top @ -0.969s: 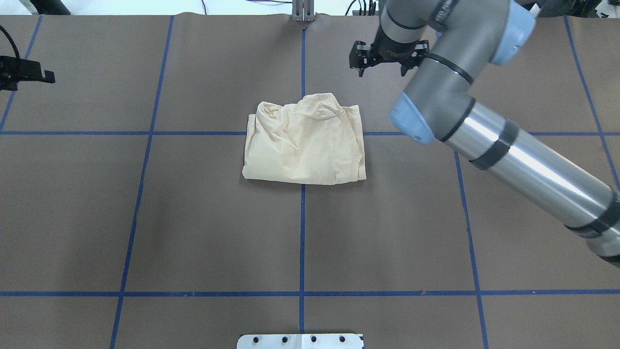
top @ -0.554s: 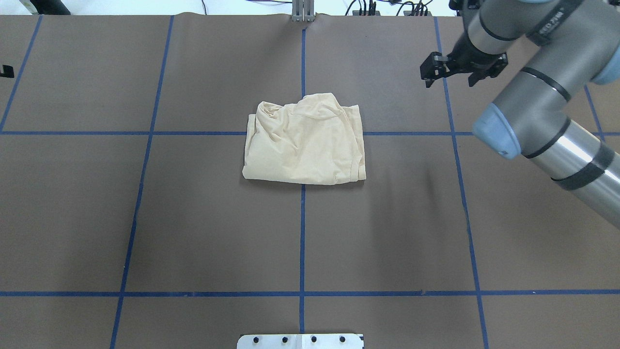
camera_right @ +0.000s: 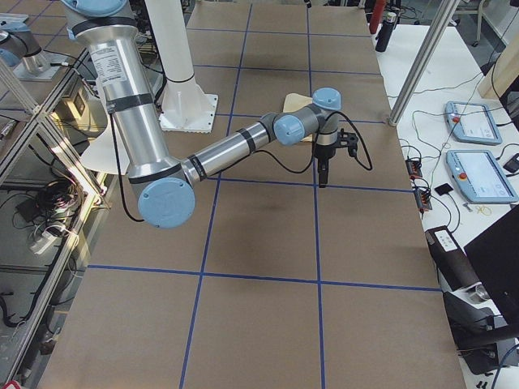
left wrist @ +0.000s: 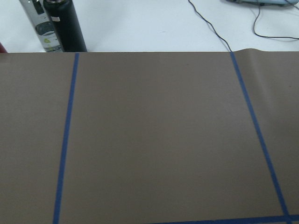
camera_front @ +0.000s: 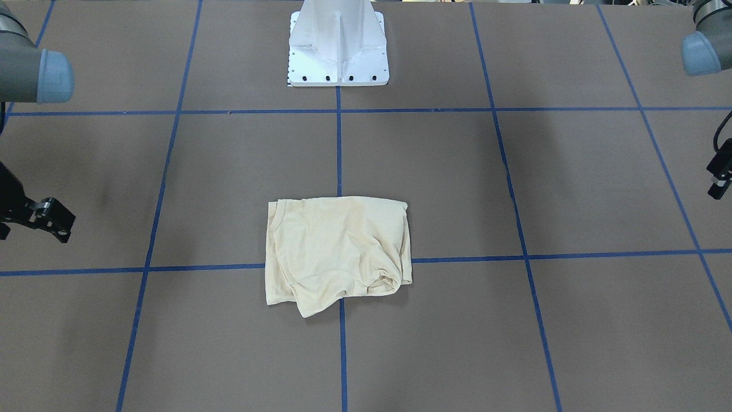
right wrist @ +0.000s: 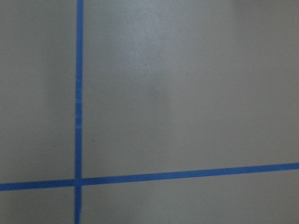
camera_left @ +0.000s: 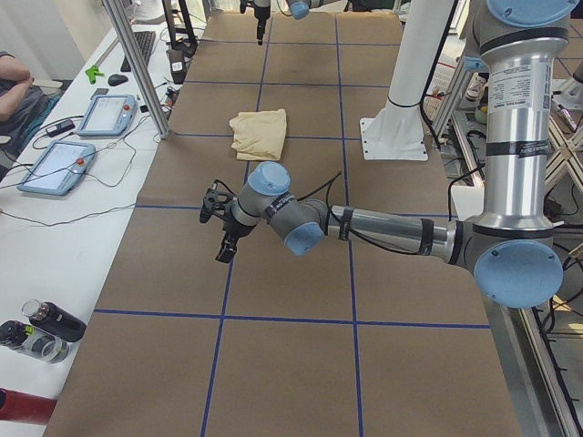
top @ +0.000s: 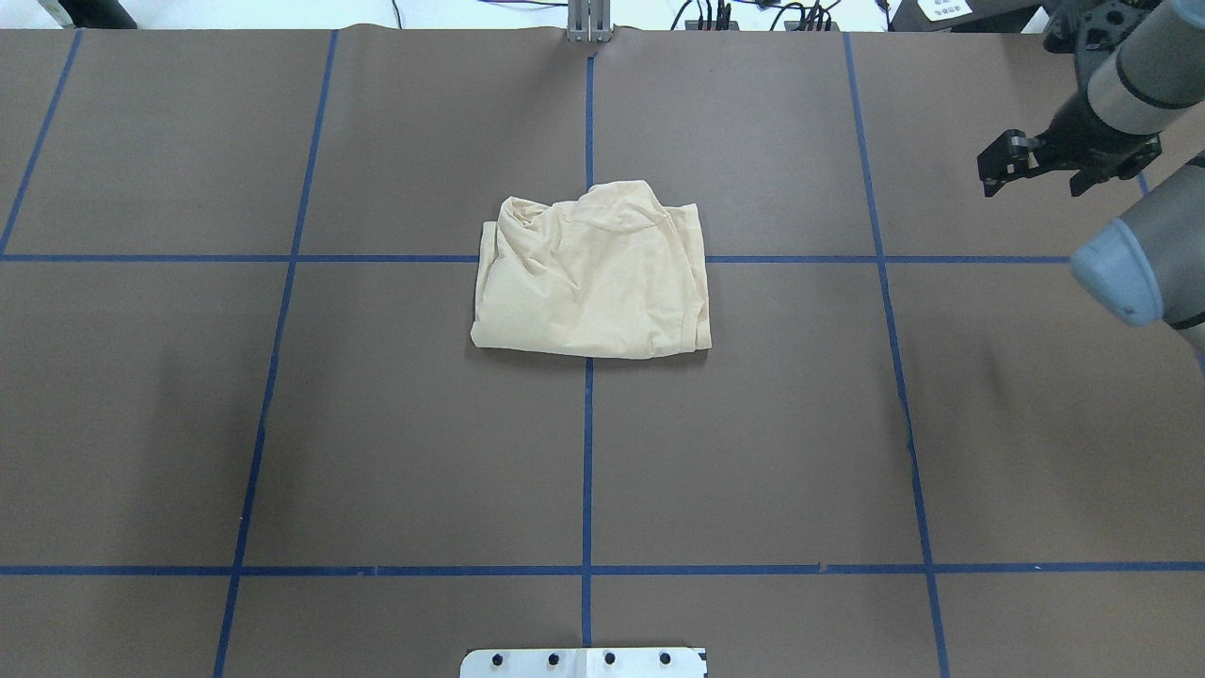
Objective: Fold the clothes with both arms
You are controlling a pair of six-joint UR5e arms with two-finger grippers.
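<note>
Folded cream-yellow T-shirt [top: 591,273] noted at mid-table, rumpled along its far edge and laid over the crossing of two blue tape lines [top: 586,452] on the brown table cover [top: 377,424]. No print is seen on the upper side. The right gripper [top: 1032,184] is held above the table's far right part, well apart from the shirt, fingers spread, nothing between them. The left gripper [camera_left: 217,233] is held low over the table's left end; its finger spacing cannot be told.
</note>
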